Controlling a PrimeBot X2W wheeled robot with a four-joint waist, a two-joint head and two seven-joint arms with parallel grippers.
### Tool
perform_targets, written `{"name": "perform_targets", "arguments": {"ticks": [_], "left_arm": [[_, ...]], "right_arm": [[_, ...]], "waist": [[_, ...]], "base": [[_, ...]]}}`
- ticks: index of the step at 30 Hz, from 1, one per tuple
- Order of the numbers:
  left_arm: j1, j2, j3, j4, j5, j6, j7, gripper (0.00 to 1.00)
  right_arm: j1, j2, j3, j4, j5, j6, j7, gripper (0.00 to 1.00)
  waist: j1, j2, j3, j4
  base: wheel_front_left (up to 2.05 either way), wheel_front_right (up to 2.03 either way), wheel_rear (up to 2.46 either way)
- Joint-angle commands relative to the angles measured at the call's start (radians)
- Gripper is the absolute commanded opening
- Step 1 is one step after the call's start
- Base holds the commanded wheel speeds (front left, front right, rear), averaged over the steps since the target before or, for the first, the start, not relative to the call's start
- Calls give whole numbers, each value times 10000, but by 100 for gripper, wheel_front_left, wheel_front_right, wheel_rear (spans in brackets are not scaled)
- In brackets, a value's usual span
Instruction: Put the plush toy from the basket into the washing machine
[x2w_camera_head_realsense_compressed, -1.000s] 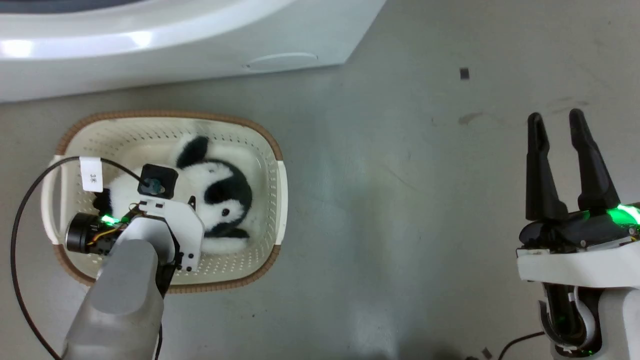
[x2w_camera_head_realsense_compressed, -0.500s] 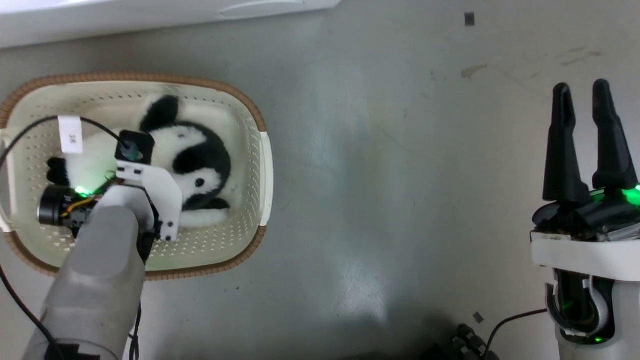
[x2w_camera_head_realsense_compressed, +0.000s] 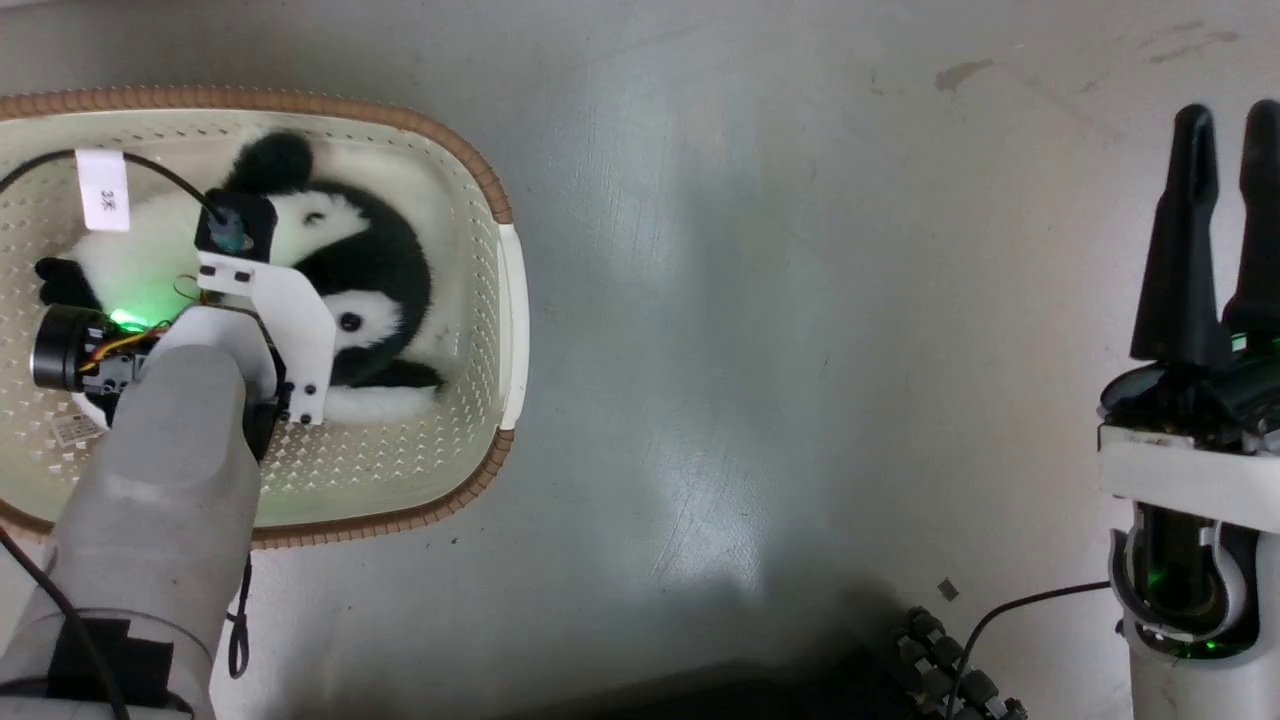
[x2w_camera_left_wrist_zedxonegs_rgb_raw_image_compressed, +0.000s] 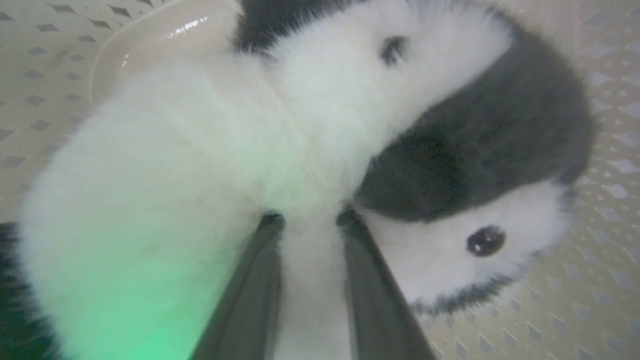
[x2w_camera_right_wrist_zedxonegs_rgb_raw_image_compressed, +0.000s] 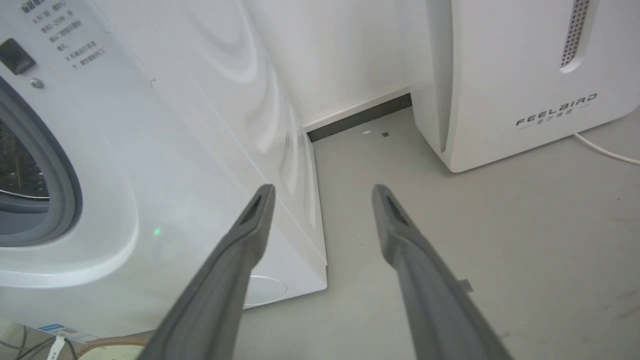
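Note:
The black-and-white plush toy (x2w_camera_head_realsense_compressed: 370, 270) lies in the cream basket (x2w_camera_head_realsense_compressed: 490, 190) at the left of the head view. My left arm reaches down into the basket, and its wrist hides the fingers there. In the left wrist view my left gripper (x2w_camera_left_wrist_zedxonegs_rgb_raw_image_compressed: 310, 220) is pressed into the plush toy (x2w_camera_left_wrist_zedxonegs_rgb_raw_image_compressed: 200, 150), with a tuft of white fur pinched between the two narrow-set fingers. My right gripper (x2w_camera_head_realsense_compressed: 1225, 130) stands open over bare floor at the far right. In the right wrist view the right gripper (x2w_camera_right_wrist_zedxonegs_rgb_raw_image_compressed: 322, 192) points at the washing machine (x2w_camera_right_wrist_zedxonegs_rgb_raw_image_compressed: 175, 125), whose grey door seal (x2w_camera_right_wrist_zedxonegs_rgb_raw_image_compressed: 60, 165) shows at the left edge.
The white FEELBIRD appliance (x2w_camera_right_wrist_zedxonegs_rgb_raw_image_compressed: 525, 75) stands right of the washer, with a gap of grey floor between them. A black cable with a white tag (x2w_camera_head_realsense_compressed: 103, 190) loops over the basket. A dark ribbed part and cable (x2w_camera_head_realsense_compressed: 940, 670) lie at the bottom of the head view.
The head camera has tipped down and turned, so the basket slid up and left and the washer's front left the picture. My left wrist has come down onto the plush toy.

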Motion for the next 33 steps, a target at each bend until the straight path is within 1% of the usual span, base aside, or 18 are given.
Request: {"name": "perform_targets", "arguments": {"ticks": [1,8,11,15,20,33], "left_arm": [[14,48,-118,554,-82,-94,205,0],[-412,235,-374,1274,-211,-168,70,0],[-389,206,-372,1399,-331,-130,-105,0],[-179,43,-421,1400,-416,-160,-406,0],[203,-221,-484,1400,-549,-322,-771,0],[1271,-1049,-753,1400,-787,-604,-2286,0]], "right_arm": [[-265,-4,-32,-118,197,-7,-118,100],[-421,-4,-75,-183,479,-7,-264,100],[-396,-4,-65,-133,506,-7,-289,100],[-221,-4,-65,24,408,-7,-289,100],[46,-4,-39,242,187,-7,-289,100],[1025,-4,-228,637,-439,-7,-289,100]], "waist": [[0,0,71,-18],[0,0,175,-90],[0,0,-55,-88],[0,0,-637,33],[0,0,-1502,255],[0,0,-3919,1158]], "base": [[0,0,0],[0,0,0],[0,0,0],[0,0,0],[0,0,0],[0,0,0]]}}
